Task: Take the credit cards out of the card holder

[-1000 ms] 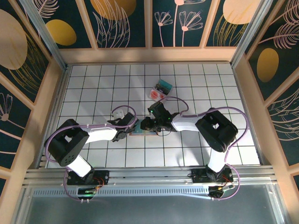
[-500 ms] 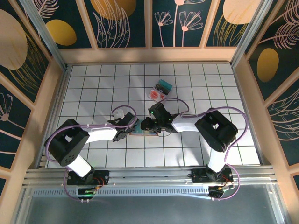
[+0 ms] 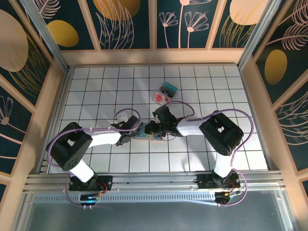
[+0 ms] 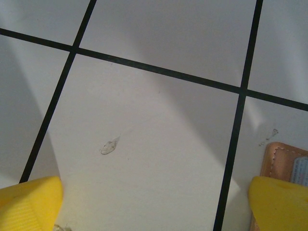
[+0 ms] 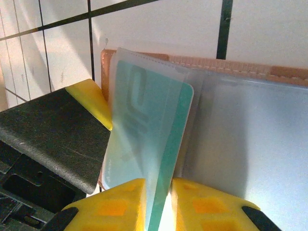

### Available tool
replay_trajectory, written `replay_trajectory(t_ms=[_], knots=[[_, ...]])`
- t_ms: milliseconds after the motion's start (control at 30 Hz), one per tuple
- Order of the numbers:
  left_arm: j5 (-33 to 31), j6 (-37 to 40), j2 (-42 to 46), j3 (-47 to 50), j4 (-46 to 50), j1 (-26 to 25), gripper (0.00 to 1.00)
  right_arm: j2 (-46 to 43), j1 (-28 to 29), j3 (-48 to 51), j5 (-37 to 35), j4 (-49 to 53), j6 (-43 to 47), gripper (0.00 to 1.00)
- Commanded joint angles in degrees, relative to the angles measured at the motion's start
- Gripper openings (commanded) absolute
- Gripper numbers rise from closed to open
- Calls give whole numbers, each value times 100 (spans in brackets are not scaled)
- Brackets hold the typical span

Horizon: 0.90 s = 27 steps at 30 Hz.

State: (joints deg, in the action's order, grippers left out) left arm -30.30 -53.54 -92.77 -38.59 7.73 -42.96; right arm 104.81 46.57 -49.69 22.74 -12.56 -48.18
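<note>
Starting at my right gripper, its yellow fingers are closing on one edge of a teal card and the clear sleeve around it, while the left gripper stands released, spread wide, one tip over a corner of the card holder. I judge the job barely begun: that card is tipped up but not yet out, and I see none lying free. The holder lies open between both arms near the table's middle, blue-grey inside up, its long axis seemingly left to right.

The card holder lies on the table, plastic box behind.
</note>
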Motion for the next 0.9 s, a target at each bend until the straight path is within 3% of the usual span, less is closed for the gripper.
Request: replay_trajectory(t_ms=[0,500,700,867], knots=[[647,177,-376,233,366,29,99,144,-42,98,207,-587,-104,18],[756,206,-379,281,398,31,99,-164,-192,200,257,-880,-128,14],[727,173,-312,290,431,32,99,-185,-239,213,232,-801,-127,3],[649,167,-325,231,475,31,99,-229,-305,329,178,-669,-113,3]])
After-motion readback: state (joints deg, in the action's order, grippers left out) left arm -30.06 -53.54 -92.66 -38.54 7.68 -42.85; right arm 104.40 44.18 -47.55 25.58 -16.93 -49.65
